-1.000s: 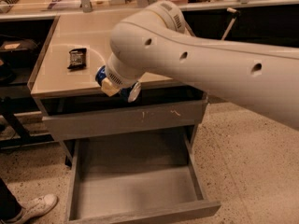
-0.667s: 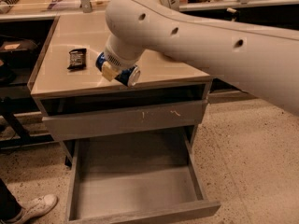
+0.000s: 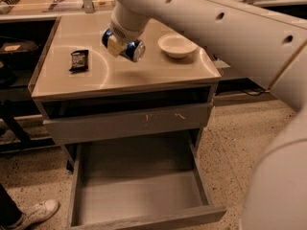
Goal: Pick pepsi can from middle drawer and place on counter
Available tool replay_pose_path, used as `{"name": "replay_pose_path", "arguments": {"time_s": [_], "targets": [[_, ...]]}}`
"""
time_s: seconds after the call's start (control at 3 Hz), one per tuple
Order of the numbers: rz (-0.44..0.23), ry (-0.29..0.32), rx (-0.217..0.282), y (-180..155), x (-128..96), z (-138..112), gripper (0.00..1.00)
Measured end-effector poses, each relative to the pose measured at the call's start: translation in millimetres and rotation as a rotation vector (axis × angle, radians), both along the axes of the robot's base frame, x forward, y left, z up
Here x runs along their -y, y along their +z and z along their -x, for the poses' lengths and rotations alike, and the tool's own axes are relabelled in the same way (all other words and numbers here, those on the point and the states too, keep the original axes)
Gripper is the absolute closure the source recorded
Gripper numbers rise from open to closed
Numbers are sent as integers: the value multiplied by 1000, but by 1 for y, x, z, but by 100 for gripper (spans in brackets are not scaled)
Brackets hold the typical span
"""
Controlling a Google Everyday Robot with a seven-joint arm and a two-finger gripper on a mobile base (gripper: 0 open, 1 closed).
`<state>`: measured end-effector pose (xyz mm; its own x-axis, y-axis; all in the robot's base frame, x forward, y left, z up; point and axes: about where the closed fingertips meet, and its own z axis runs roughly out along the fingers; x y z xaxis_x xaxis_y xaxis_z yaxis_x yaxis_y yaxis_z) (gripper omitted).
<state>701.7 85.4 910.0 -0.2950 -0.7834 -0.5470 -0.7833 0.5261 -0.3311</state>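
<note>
My gripper (image 3: pixel 120 43) is shut on the pepsi can (image 3: pixel 125 46), a blue can with a silver end, held on its side just above the middle of the counter (image 3: pixel 158 68). The large white arm reaches in from the upper right. The middle drawer (image 3: pixel 139 186) stands pulled out below, a shallow grey box with a bare floor and nothing in it.
A black snack packet (image 3: pixel 79 60) lies on the counter's left part. A white bowl (image 3: pixel 176 45) sits on the counter to the right of the can. A closed grey drawer front with pale scratches (image 3: pixel 129 123) is above the open drawer. A person's white shoe (image 3: pixel 36 213) is at bottom left.
The arm has carried the can up from the counter's front edge and further back over the counter top. The arm has moved aside, and the white bowl now shows.
</note>
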Motion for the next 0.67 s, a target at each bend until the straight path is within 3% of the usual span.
{"name": "replay_pose_path", "arguments": {"time_s": [0.67], "targets": [[-37,50,-41,-21,-18,-57,100]]}}
